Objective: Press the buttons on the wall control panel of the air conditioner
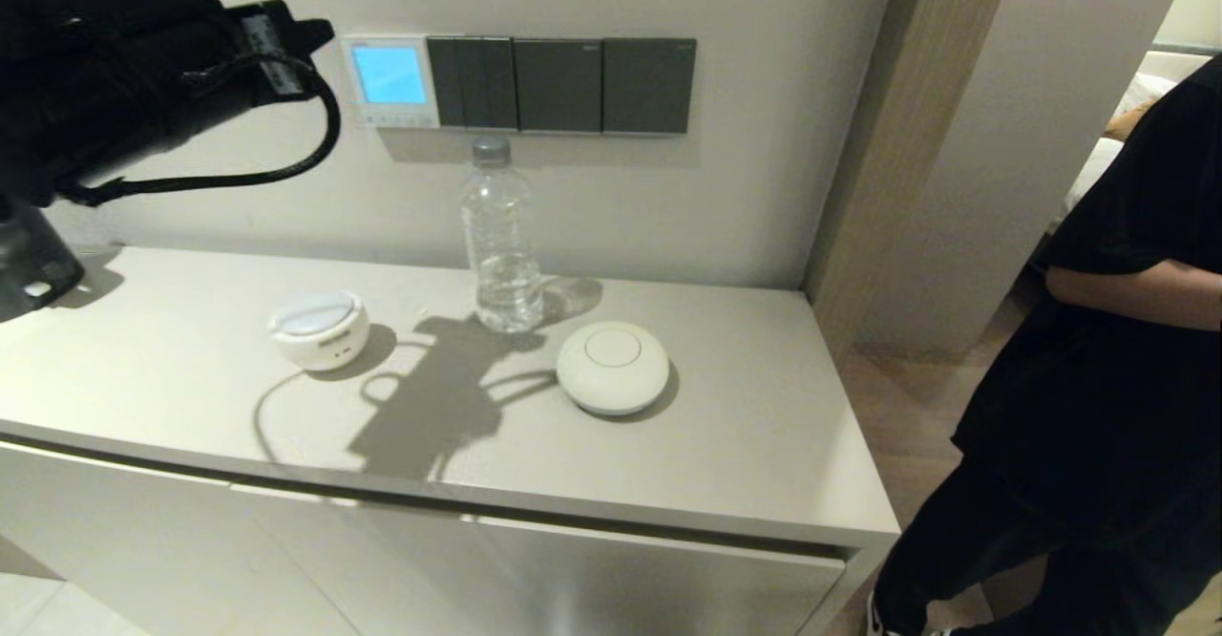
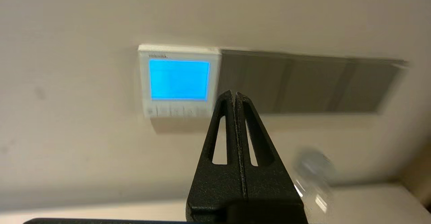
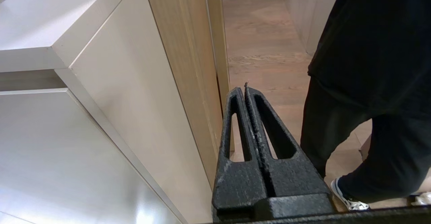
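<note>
Buttons (image 2: 176,111) on the lit control panel (image 2: 178,80) await the left gripper (image 2: 234,94), fingers pressed together, empty; tip should align squarely before pressing.

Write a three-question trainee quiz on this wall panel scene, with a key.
1. True or false: the control panel has its screen lit blue.
2. Which stands directly under the dark grey switch plates on the counter? A) water bottle B) round white disc C) small white pod
3. Fill in: the left gripper has its fingers closed together, and the row of ____ runs along the panel's bottom edge.

Key: 1 true; 2 A; 3 buttons. The right gripper is down beside the cabinet, also shut.
</note>
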Available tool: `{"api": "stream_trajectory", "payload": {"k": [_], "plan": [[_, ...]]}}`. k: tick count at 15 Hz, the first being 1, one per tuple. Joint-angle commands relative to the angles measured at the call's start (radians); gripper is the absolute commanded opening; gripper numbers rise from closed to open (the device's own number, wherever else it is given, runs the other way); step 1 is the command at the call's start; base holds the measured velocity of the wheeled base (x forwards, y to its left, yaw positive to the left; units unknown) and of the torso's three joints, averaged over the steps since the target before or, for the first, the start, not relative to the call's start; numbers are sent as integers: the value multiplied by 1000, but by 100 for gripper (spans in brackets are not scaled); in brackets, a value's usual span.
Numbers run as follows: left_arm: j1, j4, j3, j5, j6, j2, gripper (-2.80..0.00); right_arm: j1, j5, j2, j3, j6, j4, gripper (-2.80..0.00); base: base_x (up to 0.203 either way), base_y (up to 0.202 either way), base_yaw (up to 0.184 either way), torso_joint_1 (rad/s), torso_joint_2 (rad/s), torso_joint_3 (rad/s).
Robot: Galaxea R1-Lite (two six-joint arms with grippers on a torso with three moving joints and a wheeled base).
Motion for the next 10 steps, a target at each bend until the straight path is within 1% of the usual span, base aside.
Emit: {"api": "stream_trajectory", "payload": {"k": [1, 4, 7, 9, 10], "plan": [[-14, 35, 118, 3, 11, -232, -280, 0, 0, 1, 3, 0, 0, -280, 0, 0, 0, 0, 0, 0], [-17, 151, 252, 24, 47, -453, -280, 0, -1, 1, 3, 0, 0, -280, 0, 0, 0, 0, 0, 0], [-11, 303, 370, 87, 90, -662, -280, 0, 0, 1, 3, 0, 0, -280, 0, 0, 0, 0, 0, 0], [-8, 417, 424, 118, 102, -793, -280, 0, -1, 1, 3, 0, 0, -280, 0, 0, 0, 0, 0, 0], [-7, 470, 455, 144, 105, -858, -280, 0, -1, 1, 3, 0, 0, -280, 0, 0, 0, 0, 0, 0]]}}
